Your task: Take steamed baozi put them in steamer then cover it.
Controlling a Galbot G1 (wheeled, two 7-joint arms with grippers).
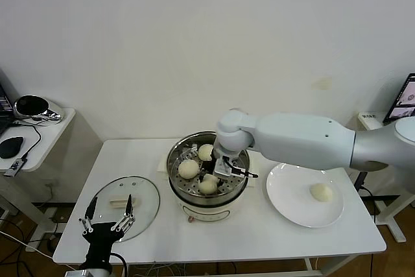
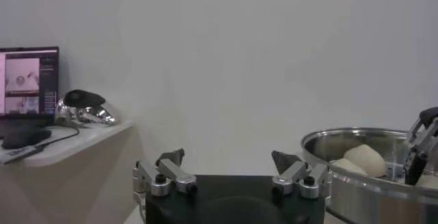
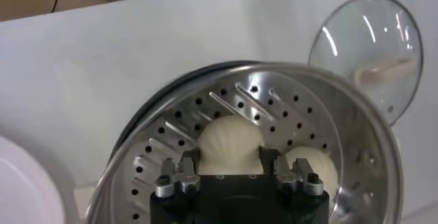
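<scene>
Four baozi counted: three in the steamer (image 1: 209,176) at mid-worktop, one (image 1: 321,191) alone on the white plate (image 1: 285,202) toward the right edge. One steamer, one plate, one glass lid (image 1: 144,207) lying flat toward the left front corner, cream handle up. In the pot, two buns (image 1: 189,168) (image 1: 205,152) on the left half of the perforated tray, a third (image 1: 208,185) toward the front, partly hidden by the right pincer (image 1: 220,168). Right pincer down inside the pot; in the right wrist view one bun (image 3: 230,142) sitting on the tray between its fingers (image 3: 187,160), fingers close at either side, cannot tell whether gripping or let go; a second bun (image 3: 313,165) just beside, half cut off by the pincer body. Steamer's white base visible below the steel pot in the head view. Left pincer (image 1: 107,220) at the front left edge, over the near rim of the lid, fingers spread wide, holding nothing. Left wrist view: the steamer's rim and two buns visible, pot cut off at the right edge.
</scene>
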